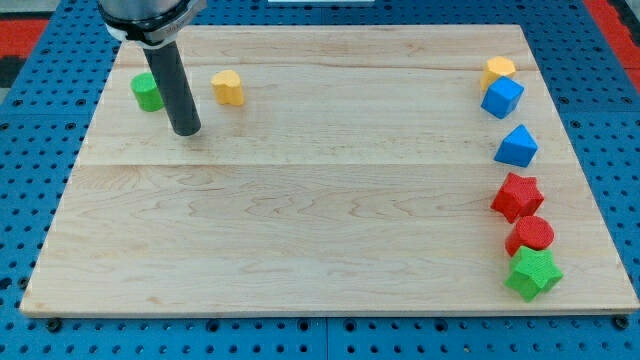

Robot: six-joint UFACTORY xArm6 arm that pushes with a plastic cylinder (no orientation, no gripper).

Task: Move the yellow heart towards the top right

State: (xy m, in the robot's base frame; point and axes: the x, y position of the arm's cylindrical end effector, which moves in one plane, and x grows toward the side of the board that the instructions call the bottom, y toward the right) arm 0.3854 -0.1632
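In the camera view there is no claw to speak of — the arm ends in a plain dark rod, so nothing opens, closes or holds anything. My tip (187, 131) rests on the wooden surface (300, 230) near its top left corner, touching no block.

The yellow heart (228, 88) lies just to the view's right of the rod and a little toward the view's top from my tip, with a narrow strip of bare wood between them. A green block (148, 92), roughly a cylinder, sits on the other side, to the view's left of the rod and close beside it; the rod's shaft may overlap its edge, and I cannot tell whether they touch.

Everything else is well apart from my tip, lined up along the view's right edge. From the top down: a yellow block (499, 71) of unclear shape, touching a blue cube (502, 97); then a blue triangle (517, 147); then a red star (517, 195), a red cylinder (531, 236) and a green star (533, 273) — these last three packed closely together.
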